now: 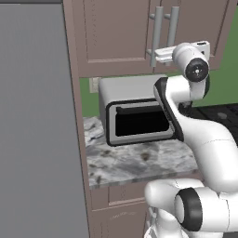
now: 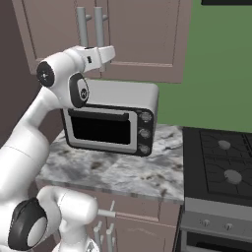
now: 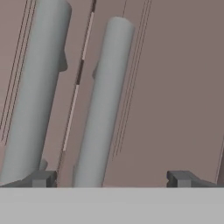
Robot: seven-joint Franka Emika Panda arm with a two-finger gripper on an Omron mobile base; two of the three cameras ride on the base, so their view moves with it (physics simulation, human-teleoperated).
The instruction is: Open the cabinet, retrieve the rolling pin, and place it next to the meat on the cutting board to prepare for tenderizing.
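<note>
Reaching up at the cabinet (image 1: 121, 32), we have the gripper (image 3: 111, 179) spread fully wide and empty, pointed at the doors' meeting edge. Two grey bar handles run upright along that seam. In the hand view the right-door handle (image 3: 105, 105) sits between our fingertips, nearer the left fingertip (image 3: 41, 178); the left-door handle (image 3: 37, 87) lies outside it. We judge a small shift left would centre the bar. Below, a toaster oven (image 2: 110, 120) stands on the bench (image 2: 118, 172).
</note>
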